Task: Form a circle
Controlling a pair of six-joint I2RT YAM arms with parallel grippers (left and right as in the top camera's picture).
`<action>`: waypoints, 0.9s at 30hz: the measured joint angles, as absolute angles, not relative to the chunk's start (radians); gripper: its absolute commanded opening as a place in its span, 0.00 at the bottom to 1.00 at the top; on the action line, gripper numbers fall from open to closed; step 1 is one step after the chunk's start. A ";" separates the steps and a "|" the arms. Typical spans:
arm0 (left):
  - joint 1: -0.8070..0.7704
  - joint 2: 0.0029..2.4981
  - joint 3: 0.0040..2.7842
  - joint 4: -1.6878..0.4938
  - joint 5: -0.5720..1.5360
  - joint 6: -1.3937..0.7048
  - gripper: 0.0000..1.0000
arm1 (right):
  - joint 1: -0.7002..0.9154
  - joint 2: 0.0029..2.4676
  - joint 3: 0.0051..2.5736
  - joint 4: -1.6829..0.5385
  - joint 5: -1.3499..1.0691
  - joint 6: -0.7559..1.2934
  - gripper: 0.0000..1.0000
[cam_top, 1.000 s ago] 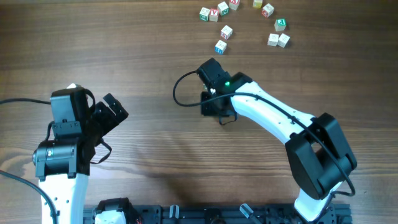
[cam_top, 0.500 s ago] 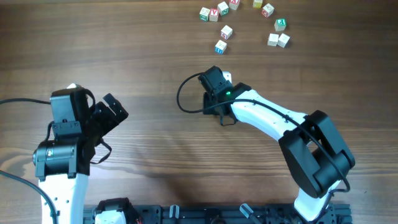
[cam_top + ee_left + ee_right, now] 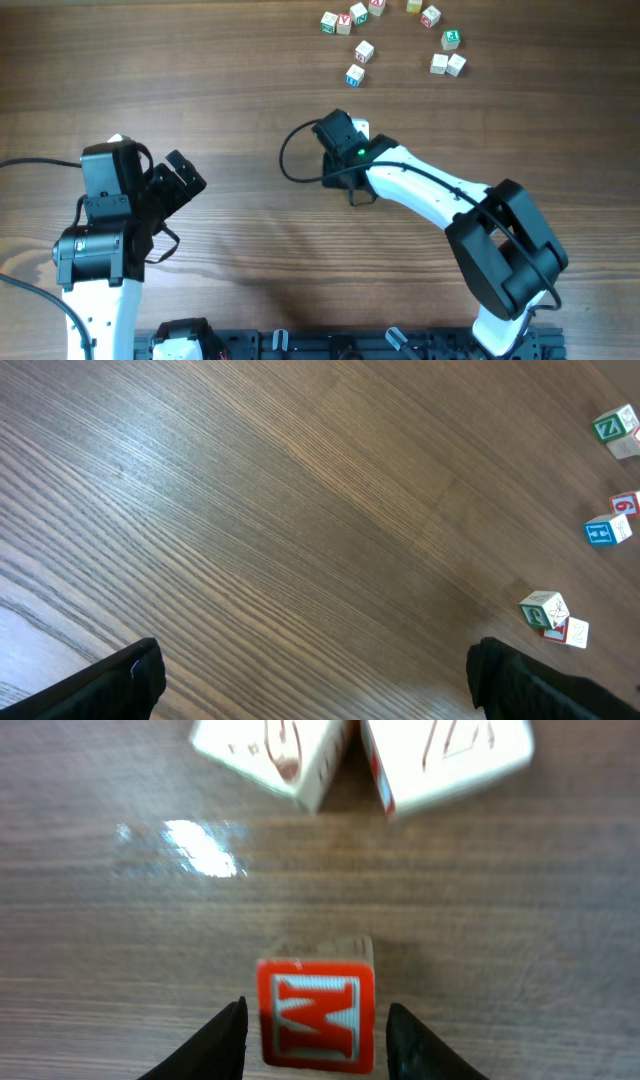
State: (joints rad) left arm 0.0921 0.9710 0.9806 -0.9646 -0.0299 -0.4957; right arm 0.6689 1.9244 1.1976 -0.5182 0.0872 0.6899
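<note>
Circle (image 3: 275,755) gains its red M cube (image 3: 318,1020), sitting loose between the right gripper's (image 3: 315,1010) parted fingers (image 3: 222,1038), near two neighbours (image 3: 450,750). Those jaws have widened within the second, suggesting a fresh release. Well apart, the left gripper (image 3: 315,660) waits, spread wide.

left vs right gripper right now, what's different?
The left gripper is spread wide over bare wood, nothing in it; the right gripper is narrower, straddling the red M cube with slim gaps either side. Left is far from any cube; right has two more cubes just ahead. Both open, gripping nothing.
</note>
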 measured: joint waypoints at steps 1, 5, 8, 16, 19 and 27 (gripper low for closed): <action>0.092 0.971 0.981 -0.965 -0.030 -0.496 1.00 | 0.670 1.931 1.189 -0.517 0.088 0.698 0.43; 0.092 0.971 0.981 -0.965 -0.030 -0.496 1.00 | 0.670 1.942 1.182 -0.513 0.095 0.719 0.29; 0.092 0.971 0.981 -0.965 -0.030 -0.496 1.00 | 0.670 1.942 1.182 -0.511 0.106 0.736 0.20; 0.092 0.971 0.981 -0.965 -0.030 -0.496 1.00 | 0.670 1.943 1.182 -0.484 0.109 0.760 0.18; 0.092 0.971 0.981 -0.965 -0.030 -0.496 1.00 | 0.670 1.943 1.182 -0.483 0.109 0.764 0.20; 0.092 0.971 0.981 -0.965 -0.030 -0.496 1.00 | 0.670 1.947 1.182 -0.462 0.138 0.767 0.21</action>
State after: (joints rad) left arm 0.0921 0.9710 0.9806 -0.9649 -0.0299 -0.4957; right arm 0.6697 1.9469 1.1824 -0.4622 0.1375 0.7670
